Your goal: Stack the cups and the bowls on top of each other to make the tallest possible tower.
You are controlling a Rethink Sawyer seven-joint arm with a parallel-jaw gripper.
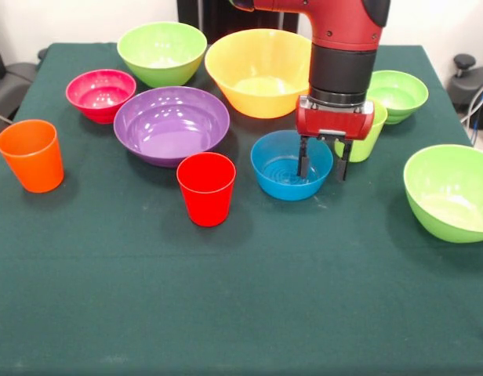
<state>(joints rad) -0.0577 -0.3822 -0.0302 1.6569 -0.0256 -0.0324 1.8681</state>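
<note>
The red and black end effector point(324, 168) hangs spread, one finger inside the small blue plastic bowl point(288, 166) at mid-table, the other just outside its rim; the red plastic cup point(206, 188) stands beside it; the orange plastic cup point(30, 154) sits near the left edge; nothing is stacked.

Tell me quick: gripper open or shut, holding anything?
Gripper: open, holding nothing; one finger hangs inside the blue bowl, the other outside its rim.

Lime cup point(361, 143) half behind pincer point(324, 162)
</note>
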